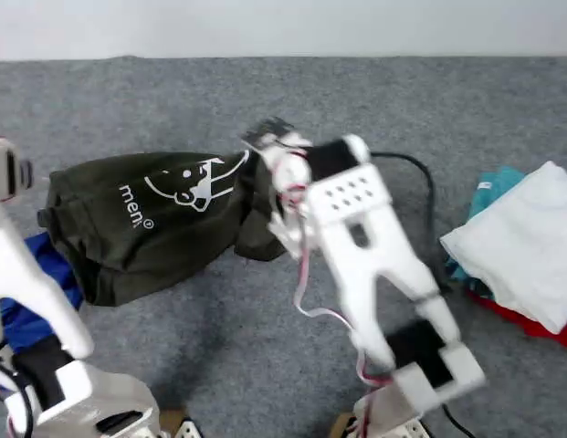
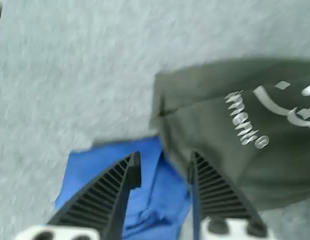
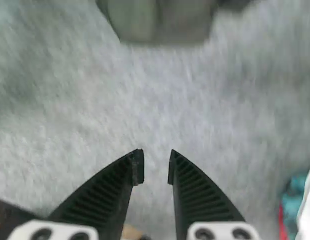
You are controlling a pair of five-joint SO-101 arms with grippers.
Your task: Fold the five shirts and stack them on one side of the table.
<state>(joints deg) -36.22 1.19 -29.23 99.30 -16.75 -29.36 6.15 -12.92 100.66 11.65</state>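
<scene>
My left gripper (image 2: 164, 161) hangs open and empty over the blue shirt (image 2: 100, 162), just beside the dark green shirt (image 2: 229, 135). My right gripper (image 3: 155, 162) is slightly parted, holding nothing, above the grey table cover (image 3: 145, 100). A white shirt (image 1: 530, 242) tops the pile on the right.

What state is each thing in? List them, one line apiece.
dark green shirt: loosely folded, apart from the stack
blue shirt: rumpled, not stacked
white shirt: folded, on top of the stack
teal shirt: stacked under the white one
red shirt: stacked under the white one
left pincer: open, empty, over the blue shirt
right pincer: slightly open, empty, over the table
</scene>
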